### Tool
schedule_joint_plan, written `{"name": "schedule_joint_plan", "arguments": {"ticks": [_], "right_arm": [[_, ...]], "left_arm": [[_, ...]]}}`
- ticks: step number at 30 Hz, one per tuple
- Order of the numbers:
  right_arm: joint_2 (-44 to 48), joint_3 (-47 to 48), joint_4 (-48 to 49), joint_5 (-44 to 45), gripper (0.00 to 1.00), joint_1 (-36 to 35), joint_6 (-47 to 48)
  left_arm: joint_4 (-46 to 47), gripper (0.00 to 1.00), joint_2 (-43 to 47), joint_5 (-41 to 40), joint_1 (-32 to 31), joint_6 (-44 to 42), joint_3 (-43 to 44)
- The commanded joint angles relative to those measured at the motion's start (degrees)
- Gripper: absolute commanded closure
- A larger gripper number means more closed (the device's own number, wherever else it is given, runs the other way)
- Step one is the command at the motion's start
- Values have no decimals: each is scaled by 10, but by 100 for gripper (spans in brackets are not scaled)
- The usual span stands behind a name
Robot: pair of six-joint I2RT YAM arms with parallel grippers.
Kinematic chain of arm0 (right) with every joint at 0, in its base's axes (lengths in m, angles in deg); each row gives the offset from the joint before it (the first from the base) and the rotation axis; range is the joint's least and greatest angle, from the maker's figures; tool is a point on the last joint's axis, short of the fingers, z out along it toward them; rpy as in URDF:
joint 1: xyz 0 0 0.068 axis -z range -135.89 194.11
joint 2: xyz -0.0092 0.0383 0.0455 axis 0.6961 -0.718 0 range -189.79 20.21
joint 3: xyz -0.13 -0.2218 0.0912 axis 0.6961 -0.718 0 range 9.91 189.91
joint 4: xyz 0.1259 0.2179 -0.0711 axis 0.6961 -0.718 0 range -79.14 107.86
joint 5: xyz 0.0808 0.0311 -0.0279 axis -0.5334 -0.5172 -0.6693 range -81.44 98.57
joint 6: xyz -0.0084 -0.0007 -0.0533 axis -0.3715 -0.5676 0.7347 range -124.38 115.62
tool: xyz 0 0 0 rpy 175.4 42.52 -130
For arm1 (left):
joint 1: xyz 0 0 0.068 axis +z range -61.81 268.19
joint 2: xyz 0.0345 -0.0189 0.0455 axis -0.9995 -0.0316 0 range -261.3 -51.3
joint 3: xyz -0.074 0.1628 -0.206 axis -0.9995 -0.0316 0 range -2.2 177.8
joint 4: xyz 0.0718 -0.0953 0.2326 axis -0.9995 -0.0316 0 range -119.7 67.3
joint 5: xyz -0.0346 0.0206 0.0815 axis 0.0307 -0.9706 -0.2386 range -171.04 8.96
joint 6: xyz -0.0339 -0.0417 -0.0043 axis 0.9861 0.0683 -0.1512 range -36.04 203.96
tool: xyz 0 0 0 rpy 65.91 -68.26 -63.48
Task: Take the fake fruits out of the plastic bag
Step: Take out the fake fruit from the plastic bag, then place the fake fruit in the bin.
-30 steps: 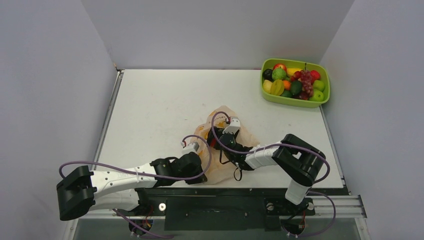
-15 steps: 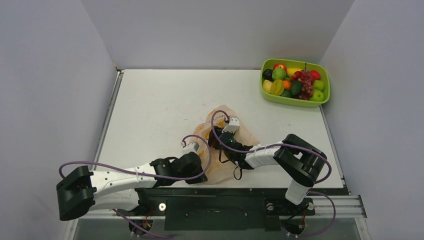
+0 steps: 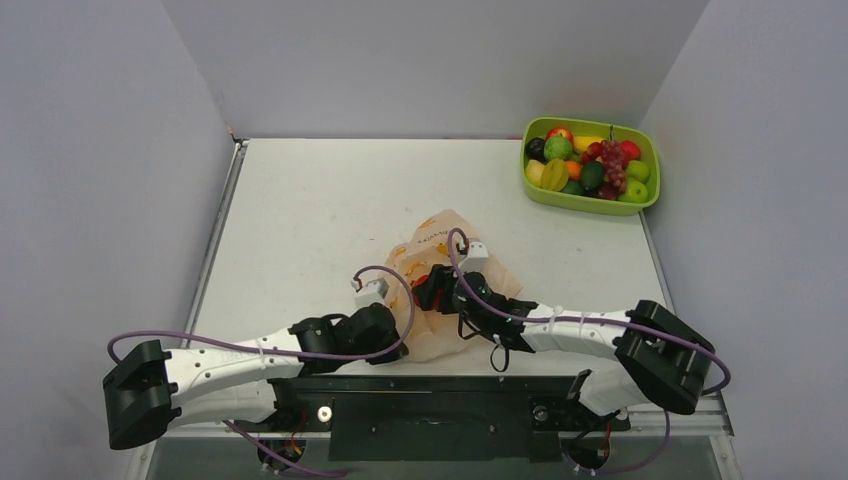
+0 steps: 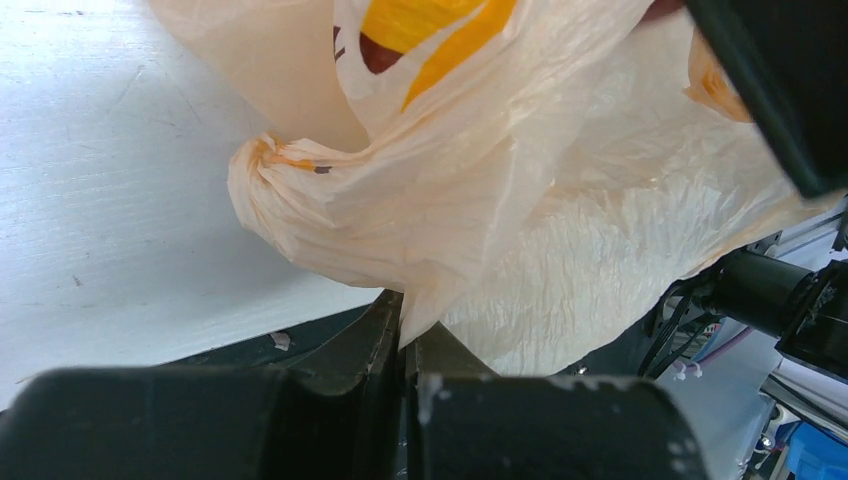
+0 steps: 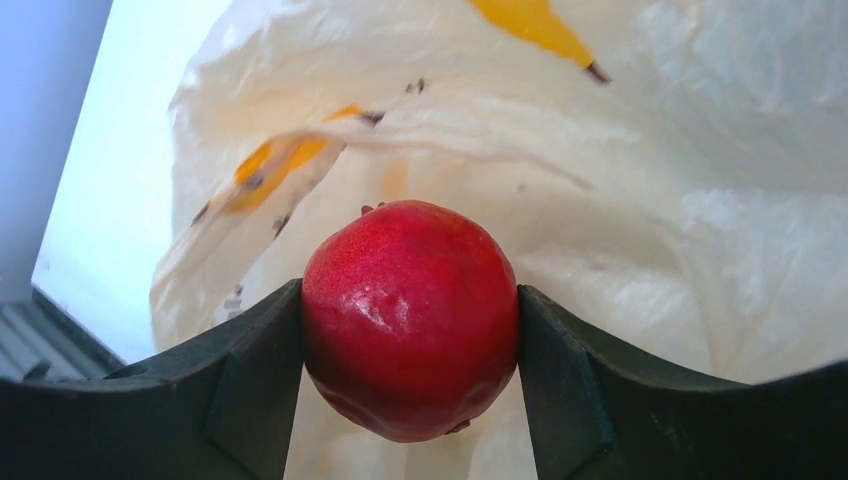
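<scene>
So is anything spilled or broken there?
Nothing is spilled or broken. The bag looks scrunched only because the left gripper is shut, pinching its edge. The right gripper squeezes a red fruit right by the bag. The fruits in the tray all lie inside it.

The plastic bag [image 4: 520,230] is running off the edge above the left gripper [image 4: 402,312], its folds hiding anything beyond the red fruit [image 5: 410,318] in the right gripper [image 5: 410,345].
</scene>
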Motion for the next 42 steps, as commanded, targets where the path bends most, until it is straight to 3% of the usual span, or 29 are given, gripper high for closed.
{"name": "schedule_joint_plan", "arguments": {"ticks": [1, 9, 15, 21, 24, 29, 35, 42], "right_arm": [[58, 3, -97, -53, 100, -19, 22], [209, -20, -191, -36, 100, -45, 21], [317, -7, -250, 47, 100, -47, 20], [355, 61, -319, 182, 100, -30, 70], [347, 99, -336, 204, 100, 13, 93], [301, 150, -350, 139, 100, 157, 104], [235, 208, -331, 103, 100, 264, 119], [97, 287, -285, 77, 100, 380, 133]], "left_arm": [[7, 100, 16, -18, 4, -1, -5], [35, 100, 12, -2, 4, 8, -26], [41, 100, 8, 8, 4, 6, -31], [49, 100, -9, 21, 4, 5, -26], [54, 100, -21, 29, 4, 3, -24], [54, 100, -29, 32, 4, 6, -22], [54, 100, -41, 31, 5, 2, -15], [52, 100, -65, 46, 4, -20, -6]]}}
